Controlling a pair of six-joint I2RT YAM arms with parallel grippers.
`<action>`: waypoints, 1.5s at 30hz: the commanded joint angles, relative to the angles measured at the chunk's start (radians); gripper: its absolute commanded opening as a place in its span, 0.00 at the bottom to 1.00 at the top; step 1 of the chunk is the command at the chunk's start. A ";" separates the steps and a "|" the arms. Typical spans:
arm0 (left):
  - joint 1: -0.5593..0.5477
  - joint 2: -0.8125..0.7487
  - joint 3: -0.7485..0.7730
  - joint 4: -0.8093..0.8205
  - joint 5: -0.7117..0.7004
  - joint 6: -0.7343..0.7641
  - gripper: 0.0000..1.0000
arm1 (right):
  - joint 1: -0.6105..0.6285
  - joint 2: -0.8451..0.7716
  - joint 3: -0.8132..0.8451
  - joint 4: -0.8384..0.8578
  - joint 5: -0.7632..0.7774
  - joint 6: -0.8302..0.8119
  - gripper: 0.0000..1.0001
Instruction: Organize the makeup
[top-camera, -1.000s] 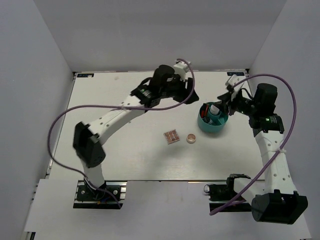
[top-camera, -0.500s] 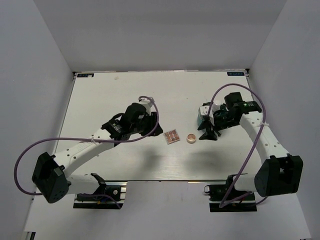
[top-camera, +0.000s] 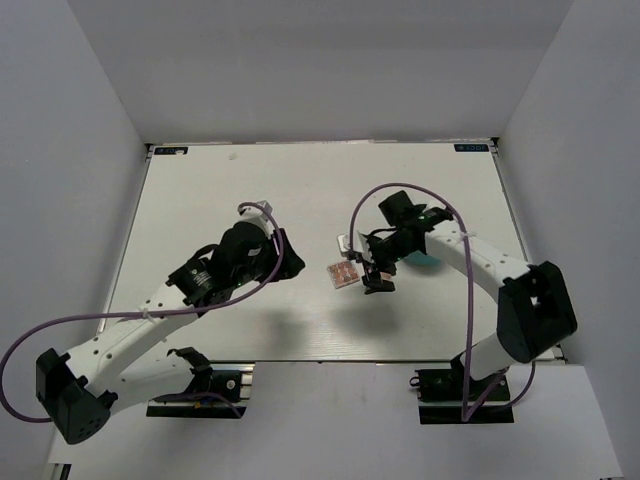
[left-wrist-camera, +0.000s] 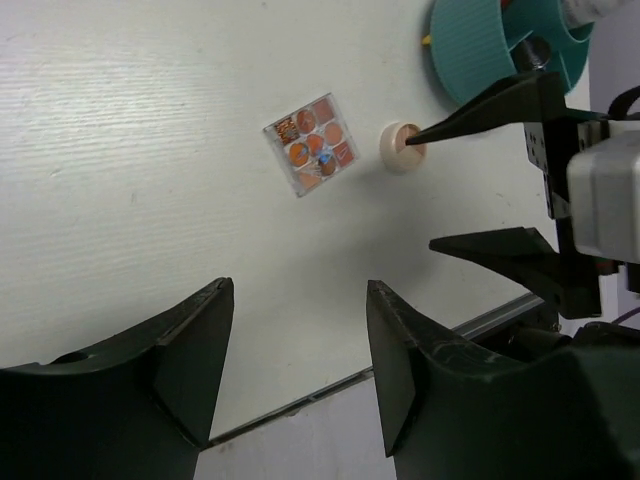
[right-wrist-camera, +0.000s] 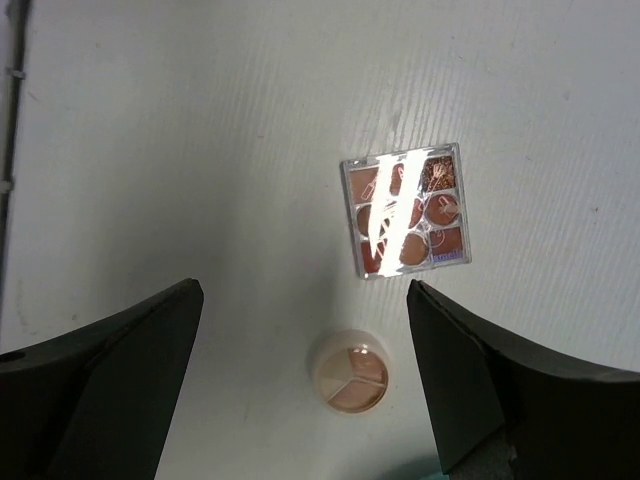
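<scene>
The square pinkish-brown palette (top-camera: 344, 273) (right-wrist-camera: 405, 210) (left-wrist-camera: 311, 144) lies flat in the middle of the table. Just right of it sits the round beige compact (right-wrist-camera: 350, 371) (left-wrist-camera: 402, 148), lid side up. My right gripper (top-camera: 375, 272) (right-wrist-camera: 305, 300) hangs over the compact, open wide, with the compact between its fingers and apart from both. My left gripper (top-camera: 282, 258) (left-wrist-camera: 300, 370) is left of the palette and above the table, open and holding nothing. In the top view the right gripper hides the compact.
The teal round cup (left-wrist-camera: 490, 45) (top-camera: 428, 260) stands right of the compact, mostly covered by the right arm in the top view. A white bottle (left-wrist-camera: 590, 8) pokes out of it. Purple cables loop over both arms. White walls close in three sides of the table.
Both arms swung in from the far side toward the middle. The right gripper left the teal cup, opened wide and came over the compact. The left gripper opened a little.
</scene>
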 joint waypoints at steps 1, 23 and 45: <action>0.001 -0.074 -0.033 -0.082 -0.059 -0.063 0.66 | 0.048 0.050 0.064 0.133 0.110 0.063 0.89; 0.001 -0.346 -0.138 -0.286 -0.166 -0.226 0.66 | 0.204 0.345 0.246 0.106 0.268 -0.024 0.89; 0.001 -0.386 -0.185 -0.269 -0.169 -0.232 0.67 | 0.273 0.498 0.442 -0.121 0.485 -0.072 0.89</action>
